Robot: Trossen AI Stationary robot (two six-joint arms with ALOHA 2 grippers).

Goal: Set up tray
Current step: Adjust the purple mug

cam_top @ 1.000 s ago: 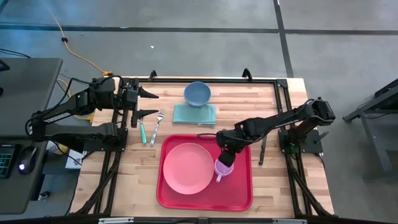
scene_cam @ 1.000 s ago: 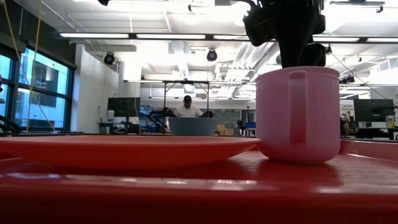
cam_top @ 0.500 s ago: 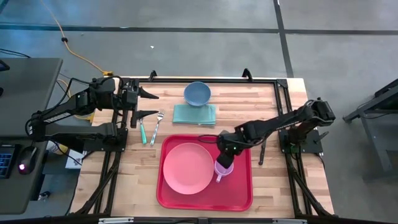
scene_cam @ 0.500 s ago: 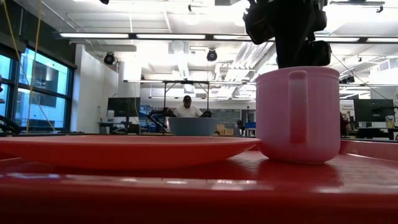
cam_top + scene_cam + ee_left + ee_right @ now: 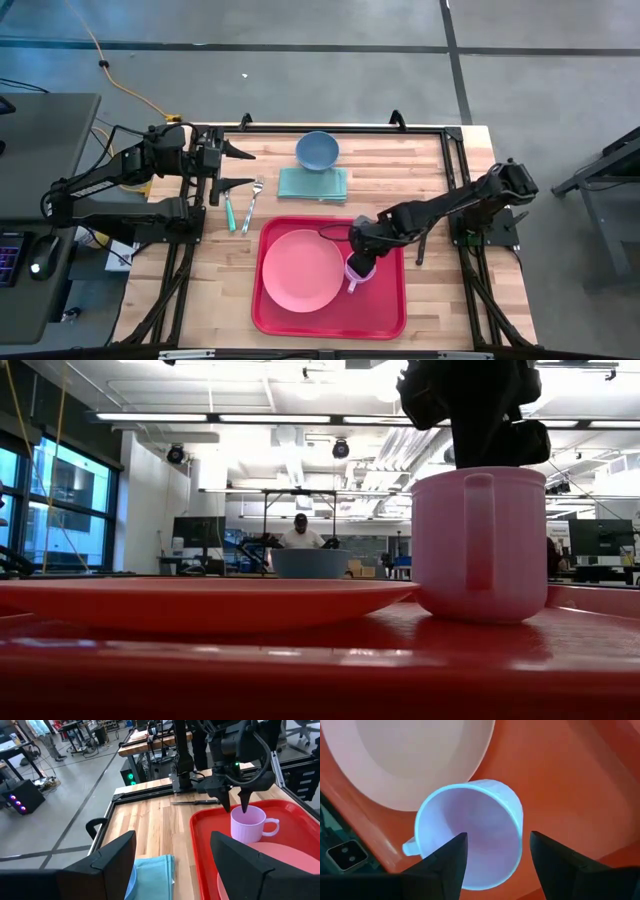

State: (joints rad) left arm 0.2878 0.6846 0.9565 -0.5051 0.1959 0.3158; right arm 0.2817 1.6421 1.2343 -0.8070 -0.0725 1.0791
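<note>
1. The red tray lies flat on the wooden counter, on the near half and roughly centred between the two arms.
2. A round pink plate rests inside the tray, on its left part.
3. A pale pink mug stands upright on the tray just right of the plate, its handle toward the near edge.
4. The right hand hangs directly over the mug with its fingers spread apart; one fingertip sits above the mug's opening, the other above its rim and outer wall. It grasps nothing, and the left wrist view shows the tips at the level of the mug's rim.
5. The left hand waits over the far left corner of the counter, released and holding nothing.
6. A fork and a green-handled utensil lie on the counter left of the tray.
7. A folded teal cloth lies beyond the tray, with a blue bowl just behind it.
8. A dark utensil lies on the counter right of the tray.
</note>
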